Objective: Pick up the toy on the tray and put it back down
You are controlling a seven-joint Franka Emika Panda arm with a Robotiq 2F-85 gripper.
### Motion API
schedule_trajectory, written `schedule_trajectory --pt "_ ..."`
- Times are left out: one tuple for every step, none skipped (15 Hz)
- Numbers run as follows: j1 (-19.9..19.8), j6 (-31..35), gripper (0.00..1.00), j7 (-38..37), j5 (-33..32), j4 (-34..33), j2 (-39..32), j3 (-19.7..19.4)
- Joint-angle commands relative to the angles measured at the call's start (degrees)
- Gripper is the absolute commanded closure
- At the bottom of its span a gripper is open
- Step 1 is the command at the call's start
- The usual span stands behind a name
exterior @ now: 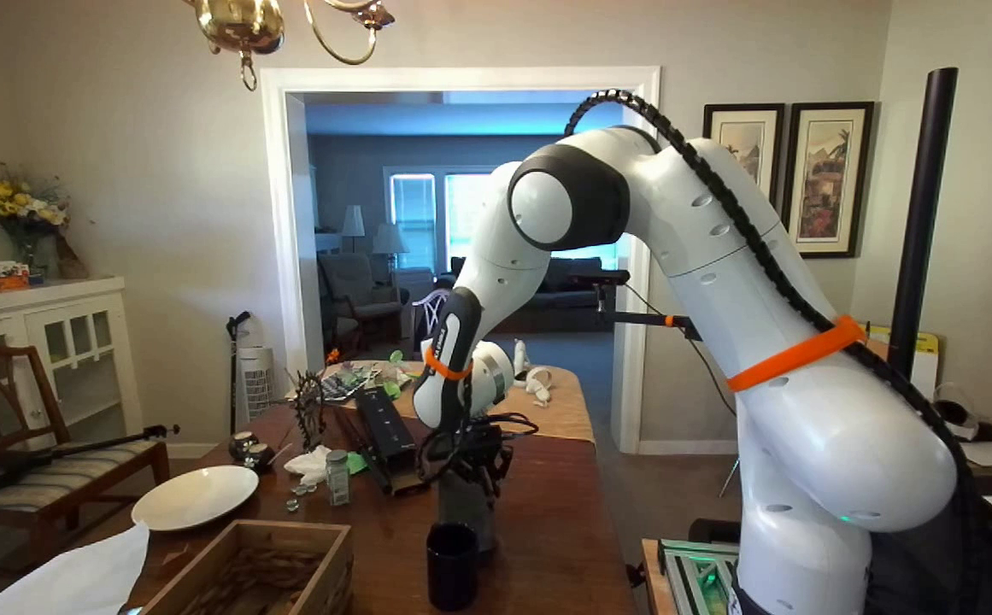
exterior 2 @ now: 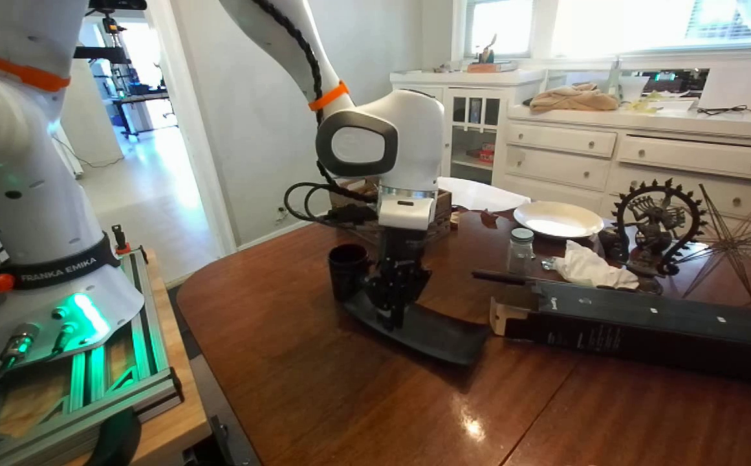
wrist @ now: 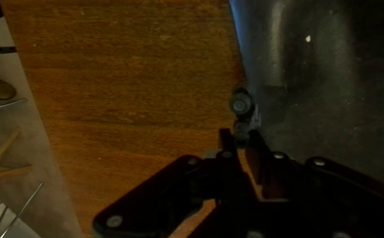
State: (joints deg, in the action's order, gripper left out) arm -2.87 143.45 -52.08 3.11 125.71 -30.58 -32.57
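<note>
The tray (exterior 2: 443, 333) is a dark, curved, shallow piece on the wooden table; it fills the right of the wrist view (wrist: 314, 119) and is partly hidden by the gripper in an exterior view (exterior: 461, 504). The toy (wrist: 240, 105) is small and dark grey with round parts, at the tray's left edge in the wrist view. My gripper (wrist: 240, 137) has its fingertips close together with the toy's near end between them. The gripper points down over the tray in both exterior views (exterior 2: 397, 318) (exterior: 489, 483), where the toy is hidden. Whether the toy is lifted, I cannot tell.
A black mug (exterior 2: 348, 272) stands at the tray's end. A long black box (exterior 2: 634, 330) lies beyond the other end. A glass jar (exterior 2: 521, 251), a white plate (exterior 2: 559, 219), a statue (exterior 2: 656, 226) and a wooden crate (exterior: 337, 555) are also on the table.
</note>
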Motion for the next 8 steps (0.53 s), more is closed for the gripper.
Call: schedule_trajectory --pt "2.9 -5.3 0.96 -9.9 -7.9 -3.1 -3.1 -1.8" --pt "3.2 -6.9 0.96 -12.0 -10.0 -3.7 -3.4 -1.8" --pt "3.6 -8.4 0.96 -14.0 -12.2 -4.3 -3.8 -1.7" --pt "3.7 -9.5 0.96 -15.6 -13.8 -4.8 -4.4 -1.4" --pt "3.8 -10.7 0.96 -17.1 -15.4 -5.3 -4.7 -1.1" --pt "3.9 -11.6 0.96 -18.3 -16.7 -5.7 -5.0 -0.7" --pt "3.9 -12.5 0.96 -19.4 -17.8 -6.2 -5.3 -0.3" --pt "3.7 -12.4 0.96 -20.3 -18.7 -6.4 -5.6 0.1"
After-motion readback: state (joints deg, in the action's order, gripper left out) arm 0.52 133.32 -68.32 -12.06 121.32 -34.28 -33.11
